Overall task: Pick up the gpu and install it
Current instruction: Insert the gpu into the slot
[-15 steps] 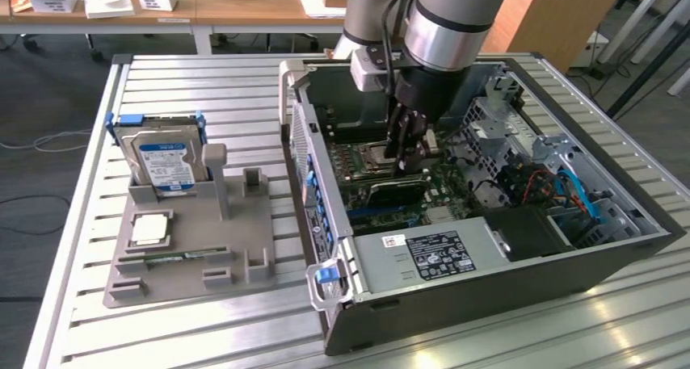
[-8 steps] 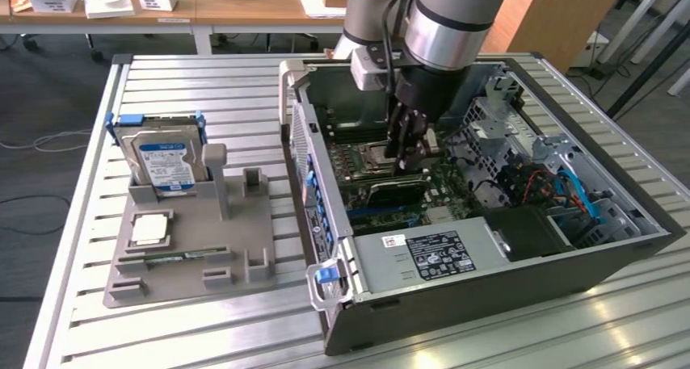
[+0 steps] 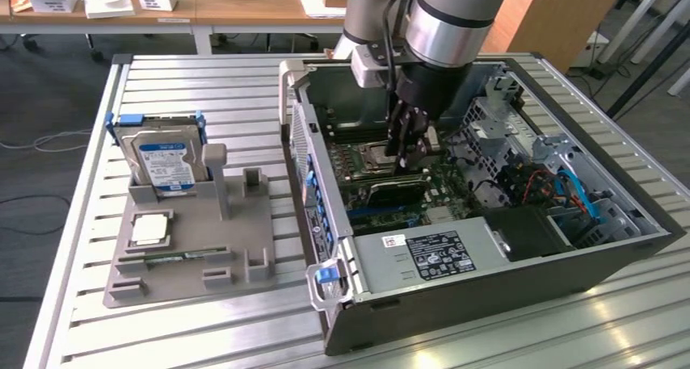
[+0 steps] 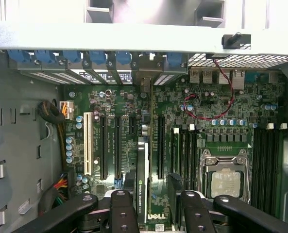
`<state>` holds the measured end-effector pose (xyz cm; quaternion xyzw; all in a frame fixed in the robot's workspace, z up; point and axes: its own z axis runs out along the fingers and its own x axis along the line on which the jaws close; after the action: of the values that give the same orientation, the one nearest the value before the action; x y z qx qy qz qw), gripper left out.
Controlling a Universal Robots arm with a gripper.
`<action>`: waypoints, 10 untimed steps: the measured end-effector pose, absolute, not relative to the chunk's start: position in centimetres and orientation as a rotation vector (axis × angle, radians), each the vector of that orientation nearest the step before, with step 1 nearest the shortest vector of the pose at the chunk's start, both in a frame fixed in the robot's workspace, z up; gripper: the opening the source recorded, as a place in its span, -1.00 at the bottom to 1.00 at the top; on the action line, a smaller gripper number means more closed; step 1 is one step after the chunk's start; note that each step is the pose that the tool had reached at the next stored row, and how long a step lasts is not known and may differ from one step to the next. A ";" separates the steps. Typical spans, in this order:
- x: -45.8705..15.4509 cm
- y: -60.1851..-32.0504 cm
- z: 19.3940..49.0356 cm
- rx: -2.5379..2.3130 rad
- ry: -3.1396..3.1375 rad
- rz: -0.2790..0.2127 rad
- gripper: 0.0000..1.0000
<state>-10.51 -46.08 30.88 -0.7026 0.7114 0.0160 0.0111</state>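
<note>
Left to right in the exterior view: grey plastic parts holder point(image 3: 189, 248) on the slatted metal worktop point(image 3: 65, 264), then open black computer case point(image 3: 474, 224). Black pincer point(image 4: 151, 206) is open above the thin dark gpu card point(image 4: 143, 179), edge-on over the green motherboard point(image 4: 182, 126). Install step; needs straight seating into a black slot.

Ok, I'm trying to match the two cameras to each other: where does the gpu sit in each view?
Exterior view: the gpu is inside the open computer case, on the motherboard, just below the gripper.
Wrist view: the gpu is seen edge-on among the expansion slots, close to the gripper.
Shared landmark: the silver CPU socket, beside the card.
</note>
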 end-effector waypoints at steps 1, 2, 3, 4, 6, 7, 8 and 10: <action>-10.5 -46.1 30.9 -2.192 2.219 0.050 -0.18; -10.5 -46.1 30.9 -2.192 2.219 0.050 -0.18; -10.5 -46.1 31.0 -2.192 2.219 0.050 -0.18; -10.5 -46.1 31.0 -2.192 2.219 0.050 -0.18; -10.5 -46.1 31.1 -2.192 2.219 0.050 -0.18; -10.5 -46.1 31.1 -2.192 2.219 0.050 -0.18; -10.5 -46.1 31.1 -2.192 2.219 0.050 -0.18; -10.5 -46.1 31.3 -2.192 2.219 0.050 -0.18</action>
<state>-10.51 -46.09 31.26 -0.7026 0.7113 0.0159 0.0108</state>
